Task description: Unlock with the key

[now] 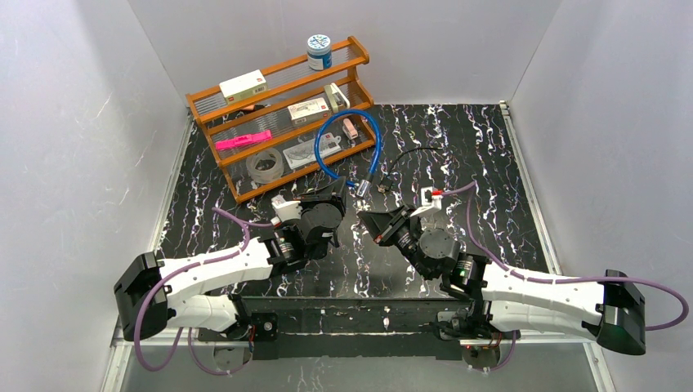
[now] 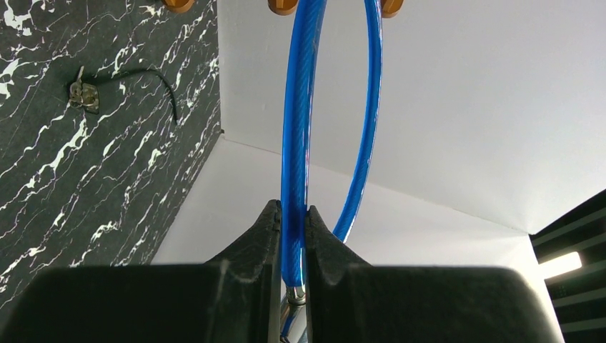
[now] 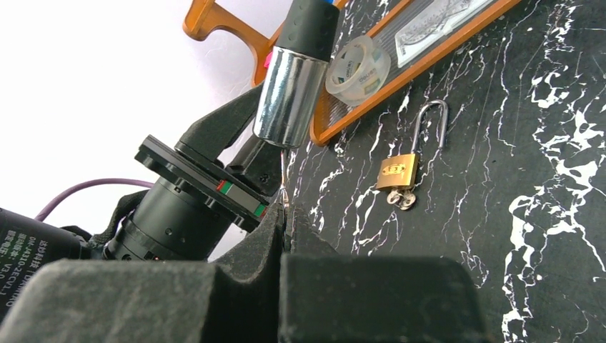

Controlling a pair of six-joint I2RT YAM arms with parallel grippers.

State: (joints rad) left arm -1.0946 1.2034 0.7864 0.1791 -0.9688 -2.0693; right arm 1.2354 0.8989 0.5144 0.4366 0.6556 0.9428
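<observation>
Blue is the colour of the cable lock we have to open. We see the left gripper squeezed tight on the cable, just above its shiny metal end. The loop runs up toward 12 o'clock in the left wrist view. From above, the lock is held between the 2 arms, near the middle of the table. The wooden rack is at 11 o'clock from it.

The right gripper is pinched almost fully closed on a thin key. The key points up at 12 o'clock and its tip meets the bottom of the shiny lock head. We cannot tell how deep it sits.

We think the turn comes next. The key is thin and held only at its end. It may slip in the fingers, or bend, if the twist is off line. The cable is round and smooth, so the whole lock may spin with the key and not open.

A small brass padlock lies on the table at 3 o'clock from the key. It is well apart, so we think it is out of the way.
</observation>
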